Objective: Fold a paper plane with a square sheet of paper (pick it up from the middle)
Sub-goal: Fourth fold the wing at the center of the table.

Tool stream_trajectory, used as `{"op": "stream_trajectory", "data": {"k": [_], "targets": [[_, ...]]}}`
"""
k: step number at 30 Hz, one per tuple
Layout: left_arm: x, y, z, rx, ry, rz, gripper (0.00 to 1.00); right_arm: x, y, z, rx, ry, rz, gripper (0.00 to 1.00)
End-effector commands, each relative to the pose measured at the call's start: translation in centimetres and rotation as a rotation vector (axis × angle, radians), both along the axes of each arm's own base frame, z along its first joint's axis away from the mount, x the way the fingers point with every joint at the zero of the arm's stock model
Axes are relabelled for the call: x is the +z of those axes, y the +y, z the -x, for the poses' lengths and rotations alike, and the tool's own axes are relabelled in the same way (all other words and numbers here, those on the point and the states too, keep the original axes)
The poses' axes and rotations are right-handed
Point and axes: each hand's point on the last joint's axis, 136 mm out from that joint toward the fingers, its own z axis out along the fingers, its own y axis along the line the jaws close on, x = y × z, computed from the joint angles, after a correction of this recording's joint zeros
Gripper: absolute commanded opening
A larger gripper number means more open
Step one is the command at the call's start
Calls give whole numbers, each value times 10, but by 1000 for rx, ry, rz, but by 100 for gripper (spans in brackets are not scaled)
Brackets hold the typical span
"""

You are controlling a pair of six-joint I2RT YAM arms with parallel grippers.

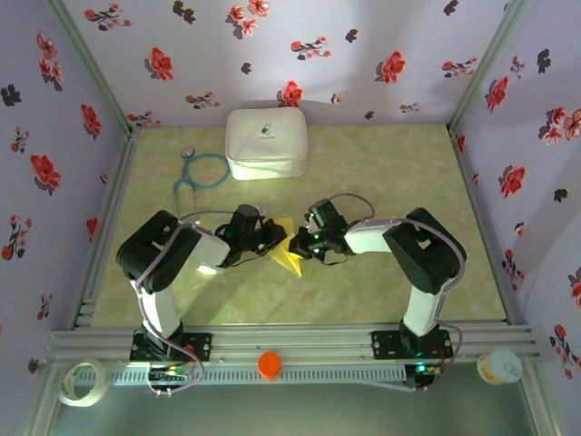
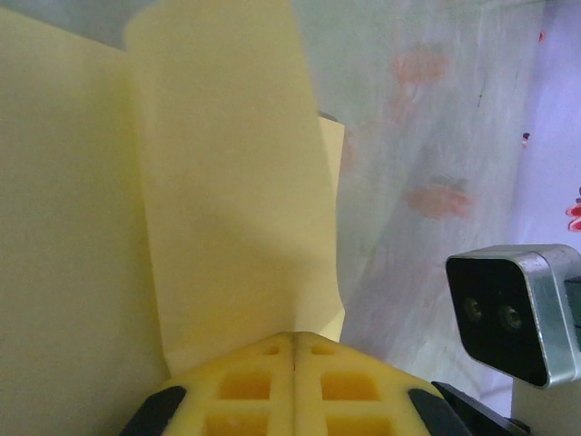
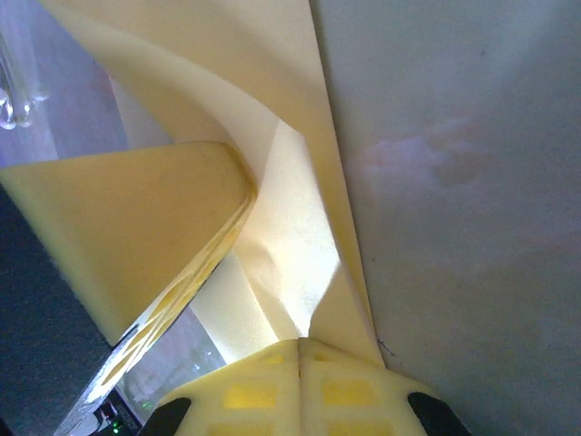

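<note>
The square sheet of paper (image 1: 292,254), yellow and partly folded, hangs between my two grippers over the middle of the table, a pointed corner aimed at the near edge. Whether it has the shape of a paper plane I cannot tell. My left gripper (image 1: 275,238) is shut on its left side. In the left wrist view a folded flap (image 2: 227,182) rises straight from the shut fingertips (image 2: 295,338). My right gripper (image 1: 302,243) is shut on the right side. In the right wrist view creased layers of the paper (image 3: 290,236) run up from its tip (image 3: 300,343), beside the left gripper's yellow finger (image 3: 136,236).
A white rounded case (image 1: 265,143) stands at the back of the green mat, with a blue stethoscope (image 1: 201,173) to its left. On the near rail lie a tape roll (image 1: 80,381), an orange cap (image 1: 270,364) and a white cup (image 1: 500,367). Flowered walls close three sides.
</note>
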Motion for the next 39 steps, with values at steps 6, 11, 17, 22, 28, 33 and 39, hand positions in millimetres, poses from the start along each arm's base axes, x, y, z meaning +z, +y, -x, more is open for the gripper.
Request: {"op": "stream_trajectory", "data": {"k": [6,11,17,22,28,33,39], "targets": [[7,8,7,-52,3,-52,6,-32,-30,28,84,47,156,2],[13,7,19,-81,42,-54,0,-24,-34,28,185,27,179,1],[8,-1,35,-151,99,-72,0,-24,-35,27,178,28,168,1],[-2,-2,38,-178,139,-115,0,-26,-36,26,154,33,161,1],[-18,16,32,-129,196,-221,0,-30,-40,31,145,44,170,1],[-22,31,18,-104,186,-260,0,-33,-43,34,142,50,172,1],[-23,49,-3,-55,185,-260,0,-33,-44,36,135,50,166,0]]}}
